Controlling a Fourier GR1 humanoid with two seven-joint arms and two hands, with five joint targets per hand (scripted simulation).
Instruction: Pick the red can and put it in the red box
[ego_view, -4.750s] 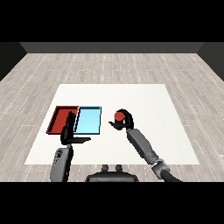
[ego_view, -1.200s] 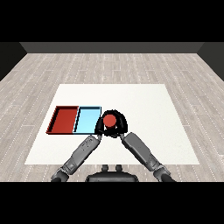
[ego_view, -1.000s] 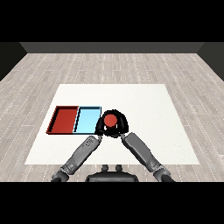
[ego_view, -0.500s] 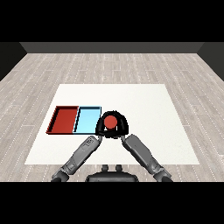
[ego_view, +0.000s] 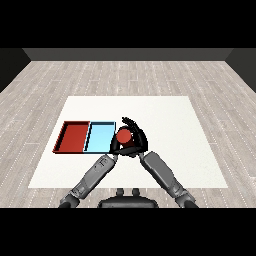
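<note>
The left robot hand curls around the small red cylindrical can (ego_view: 124, 135), the right robot hand (ego_view: 139, 141) opening off it, just right of the shallow light blue tray (ego_view: 99, 138); the shallow red tray (ego_view: 74, 136) lies beyond it on the white counter (ego_view: 170, 120).

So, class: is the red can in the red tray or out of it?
Out. The red can sits between both hands, right of the light blue tray; the red tray holds nothing.

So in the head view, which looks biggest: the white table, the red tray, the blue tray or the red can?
1. White table, by far the largest.
2. Red tray and light blue tray: they look about the same, so no ranking between them.
3. Red can, smallest, held in the left hand and partly hidden.
</note>
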